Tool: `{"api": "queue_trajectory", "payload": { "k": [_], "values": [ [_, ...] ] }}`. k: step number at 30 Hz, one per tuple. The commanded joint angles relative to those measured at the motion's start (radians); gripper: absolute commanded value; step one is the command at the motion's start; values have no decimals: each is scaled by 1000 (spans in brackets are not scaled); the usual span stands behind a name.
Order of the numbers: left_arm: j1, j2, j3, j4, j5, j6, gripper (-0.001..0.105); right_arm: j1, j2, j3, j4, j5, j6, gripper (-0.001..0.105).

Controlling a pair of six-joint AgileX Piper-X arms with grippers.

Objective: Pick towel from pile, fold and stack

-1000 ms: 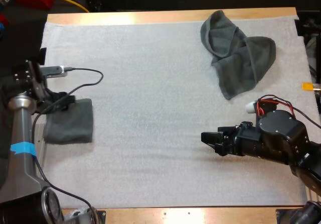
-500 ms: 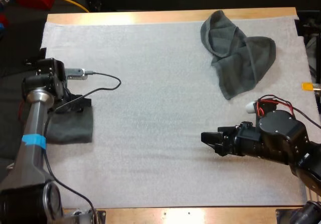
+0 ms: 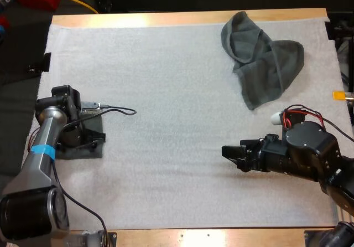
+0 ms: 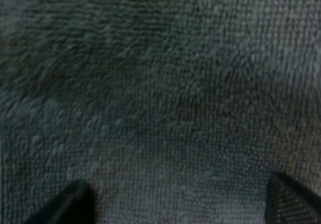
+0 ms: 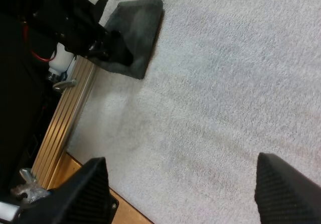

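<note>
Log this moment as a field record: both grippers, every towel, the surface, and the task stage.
left gripper: open, fingers apart, close over the folded towel; cannot tell if it touches
right gripper: open, over bare mat, right of centre
folded towel: flat at the mat's left edge, under the left gripper
crumpled towel: loose heap at the mat's far right, clear of both grippers
mat: white, on the wooden table
task stage: one towel folded; crumpled towel not yet picked
</note>
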State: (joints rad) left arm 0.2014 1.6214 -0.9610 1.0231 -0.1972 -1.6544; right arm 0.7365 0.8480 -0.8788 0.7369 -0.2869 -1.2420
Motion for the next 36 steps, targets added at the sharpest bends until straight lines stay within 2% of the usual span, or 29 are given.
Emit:
{"api": "queue_trajectory", "payload": {
  "k": [1,6,13,15,19,24,26,31,36],
  "values": [
    [0,7,2,6,-8,-2,69,1,-4,-4,-9,-8,-10,61],
    [0,4,-10,18,-8,9,69,1,-4,-4,-9,-8,-10,61],
    [0,-90,-132,81,-4,22,69,1,-4,-4,-10,-8,-10,61],
    [0,-127,-161,82,12,22,69,1,-4,-4,-13,-8,-10,61],
    [0,-230,-203,79,110,22,69,1,-4,-4,-23,-7,-19,61],
    [0,-338,-205,77,201,5,69,-1,-4,-4,-26,19,-41,61],
    [0,-386,-205,81,223,5,69,-1,-4,-4,-19,61,-51,61],
    [-2,-474,-205,105,240,1,69,-9,-4,-4,-15,128,-99,61],
    [-54,-544,-205,134,240,-1,69,-103,-4,-4,-11,121,-130,61]
  ]
}}
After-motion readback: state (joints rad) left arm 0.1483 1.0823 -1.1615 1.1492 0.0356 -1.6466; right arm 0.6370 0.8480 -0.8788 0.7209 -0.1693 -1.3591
